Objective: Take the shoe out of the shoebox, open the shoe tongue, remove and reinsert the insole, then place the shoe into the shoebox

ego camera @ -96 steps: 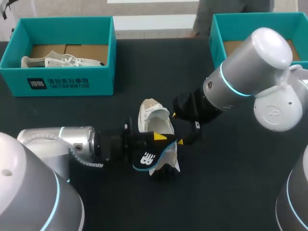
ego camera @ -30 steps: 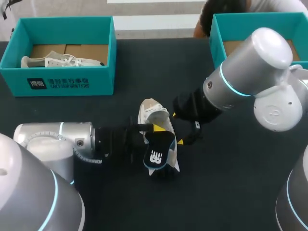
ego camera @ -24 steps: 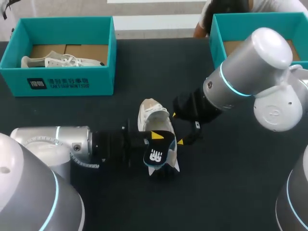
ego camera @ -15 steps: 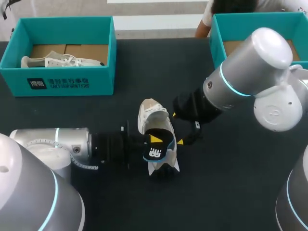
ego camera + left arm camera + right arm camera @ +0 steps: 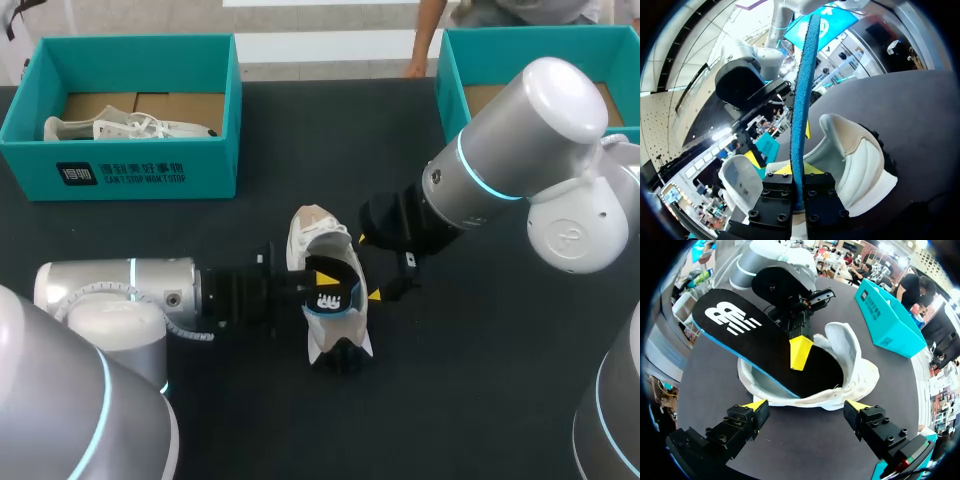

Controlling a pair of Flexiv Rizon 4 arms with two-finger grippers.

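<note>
— So, insole (image 5: 330, 291) status?
— Tipped into the shoe (image 5: 318, 232), mid-table; my left gripper (image 5: 796, 175), clamped on it, has swung it in.
— Right gripper (image 5: 806, 405)?
— Fingers apart, beside the shoe. Insole not yet seated, I judge.

Robotics lab: twin arms (image 5: 500, 160), black table (image 5: 480, 400)

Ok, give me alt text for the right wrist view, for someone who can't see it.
The left gripper pinches a black insole with a blue edge, one end angled down into the white shoe on the dark table. The right gripper stands open close beside the shoe; a teal shoebox sits beyond it.
</note>
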